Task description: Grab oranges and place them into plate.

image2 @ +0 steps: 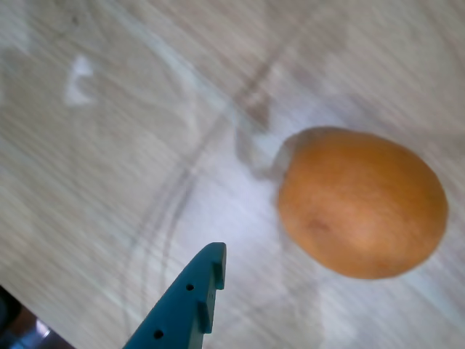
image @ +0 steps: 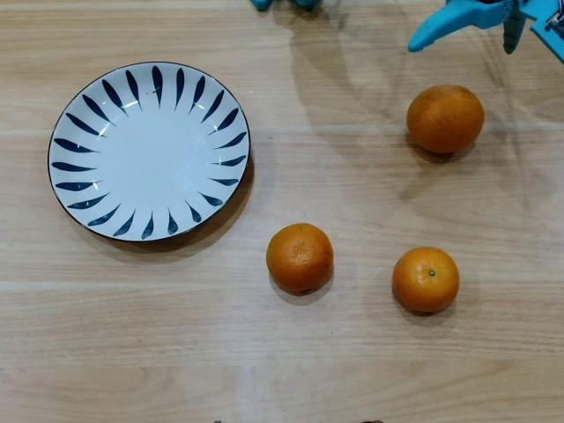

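The blue tool [image: 493, 26] hovered just above the larger orange [image: 445, 118] in the overhead view, seemingly empty; its opening unclear.

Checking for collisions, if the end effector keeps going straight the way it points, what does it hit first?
Probably the bare light wooden table just beside the large round orange; the blue end effector finger aims past it, though depth is unclear.

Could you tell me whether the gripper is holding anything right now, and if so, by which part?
Nothing is held. The blue gripper is clear of the large round orange fruit, and all three oranges sit on the wooden table.
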You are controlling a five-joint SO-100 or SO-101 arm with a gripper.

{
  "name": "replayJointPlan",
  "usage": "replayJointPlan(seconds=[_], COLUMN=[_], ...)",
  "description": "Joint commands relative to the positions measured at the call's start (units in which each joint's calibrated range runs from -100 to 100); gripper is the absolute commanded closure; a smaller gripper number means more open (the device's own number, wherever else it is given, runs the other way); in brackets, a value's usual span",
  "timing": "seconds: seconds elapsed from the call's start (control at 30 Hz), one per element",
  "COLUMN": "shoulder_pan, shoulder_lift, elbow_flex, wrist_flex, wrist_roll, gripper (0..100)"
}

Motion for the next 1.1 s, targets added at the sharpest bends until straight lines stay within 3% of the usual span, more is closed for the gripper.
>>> replayJointPlan(seconds=[0.0,0.17,0.47,0.83,1.07], shoulder_pan=[-0.4,1.1,5.1,5.1,4.6], shoulder_lift=[2.1,7.0,10.9,8.9,9.1], elbow_flex=[-2.6,-2.6,-0.1,14.8,15.6], wrist_flex=[-5.4,-8.2,-8.3,-24.1,-26.0], wrist_roll=[-0.4,-1.1,-2.5,-4.4,-5.2], gripper=[11,12,22,23,23])
